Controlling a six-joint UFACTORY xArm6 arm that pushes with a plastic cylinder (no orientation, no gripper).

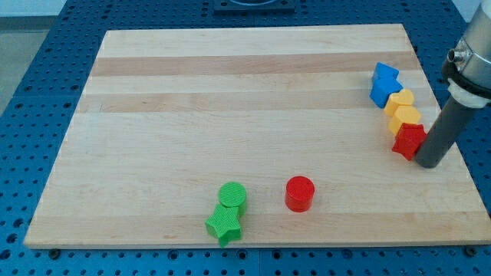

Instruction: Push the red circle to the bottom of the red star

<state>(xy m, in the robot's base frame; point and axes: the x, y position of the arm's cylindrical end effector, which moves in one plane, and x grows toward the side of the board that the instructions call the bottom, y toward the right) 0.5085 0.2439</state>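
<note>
The red circle (300,193) lies near the view's bottom, a little right of centre. The red star (409,141) sits at the view's right, at the lower end of a line of blocks. My tip (428,162) rests on the board just right of and slightly below the red star, touching or nearly touching it. The red circle is far to the tip's left and lower.
Above the red star run a yellow block (406,120), another yellow block (400,101), then two blue blocks. A green circle (232,195) and a green star (224,225) sit left of the red circle. The board's right edge (453,146) is close to the tip.
</note>
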